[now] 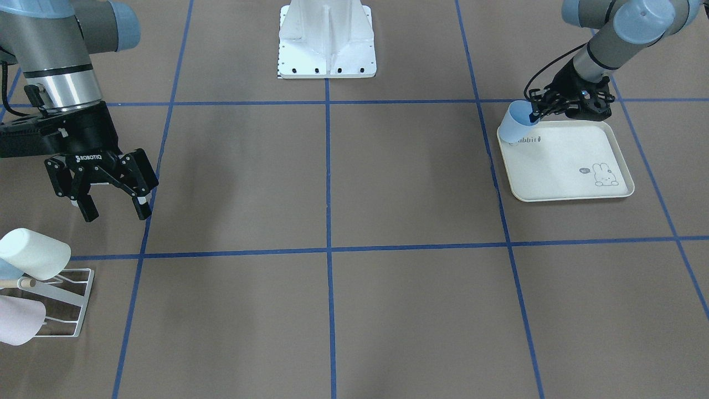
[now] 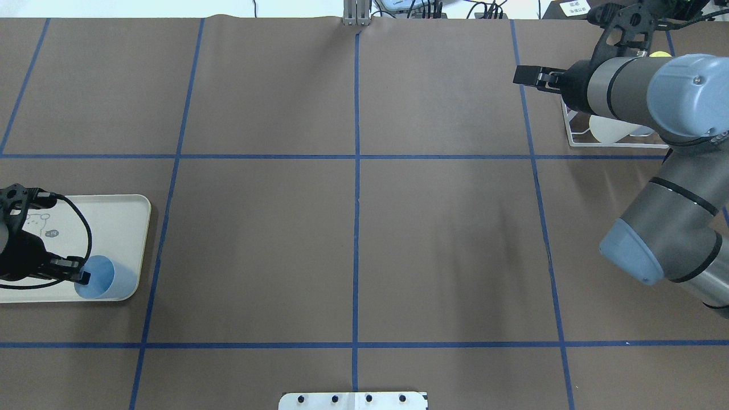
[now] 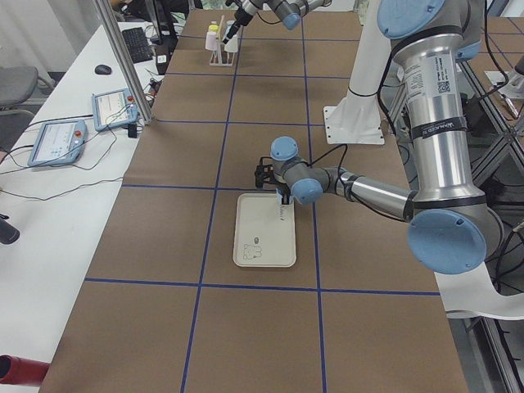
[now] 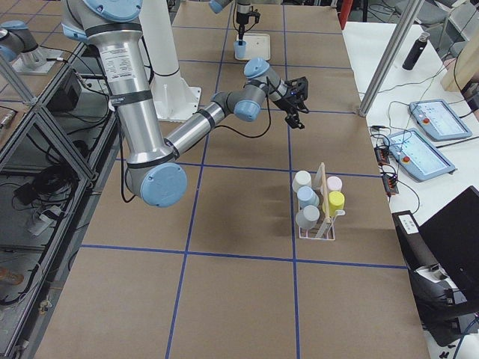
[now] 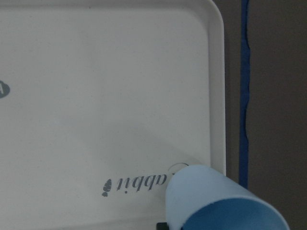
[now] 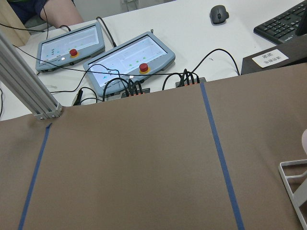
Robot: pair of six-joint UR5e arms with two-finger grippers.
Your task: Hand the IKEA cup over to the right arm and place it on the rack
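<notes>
The light blue IKEA cup [image 1: 512, 126] is tilted over the corner of the cream rabbit-print tray [image 1: 570, 166]. My left gripper [image 1: 535, 114] is shut on its rim, one finger inside the mouth. The overhead view shows the cup [image 2: 105, 278] at the tray's near right corner beside the left gripper [image 2: 81, 277]. In the left wrist view the cup [image 5: 211, 199] leans at the bottom right. My right gripper [image 1: 116, 212] hangs open and empty above the table, a short way from the white wire rack [image 1: 69, 310]. The rack [image 4: 318, 224] holds several cups.
A cream cup [image 1: 34, 253] and a pink cup [image 1: 19, 321] sit on the rack's prongs. The robot's white base [image 1: 327, 44] stands at mid-table. Control tablets [image 6: 127, 60] and cables lie past the table's edge near the rack [image 6: 293, 184].
</notes>
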